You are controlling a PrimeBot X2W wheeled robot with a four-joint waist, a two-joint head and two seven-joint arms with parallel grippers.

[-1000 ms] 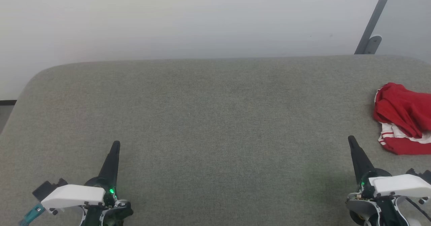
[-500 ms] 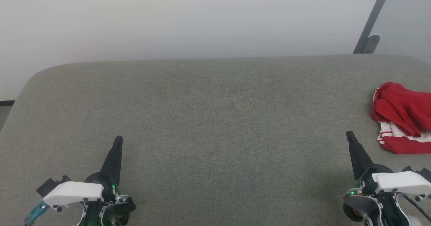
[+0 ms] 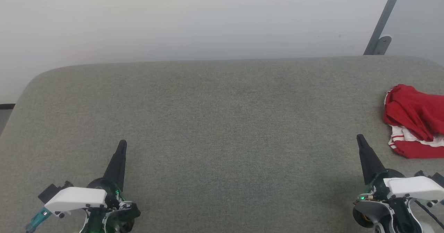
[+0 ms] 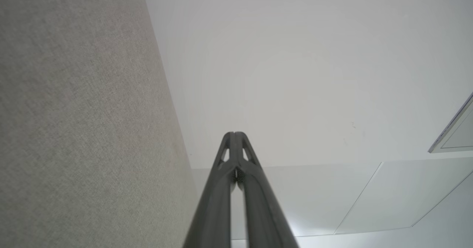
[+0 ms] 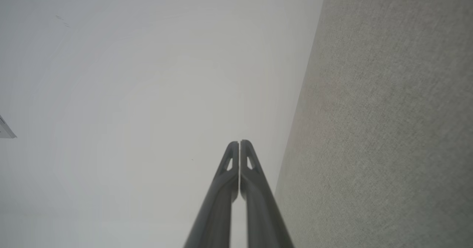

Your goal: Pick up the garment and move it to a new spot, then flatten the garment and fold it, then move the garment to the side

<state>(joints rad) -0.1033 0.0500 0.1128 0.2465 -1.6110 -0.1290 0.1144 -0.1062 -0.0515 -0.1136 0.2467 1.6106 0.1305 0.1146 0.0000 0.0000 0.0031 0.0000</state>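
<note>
The garment [image 3: 414, 120], a crumpled red shirt with white and striped trim, lies bunched at the far right of the grey fabric surface [image 3: 222, 122], cut off by the head view's right edge. My right gripper [image 3: 359, 138] is shut and empty, a short way left of and below the garment, not touching it. My left gripper [image 3: 122, 143] is shut and empty at the lower left. In the left wrist view the left gripper [image 4: 234, 134] has its fingers pressed together. The right gripper [image 5: 239, 142] in the right wrist view stands the same way.
A pale wall [image 3: 194, 21] rises behind the surface's rounded far edge. A grey metal strut [image 3: 383, 21] with a bracket leans at the upper right. The surface's left corner curves away near a dark floor strip [image 3: 7, 106].
Both grippers have crept slightly forward, up the head view. The garment has not moved.
</note>
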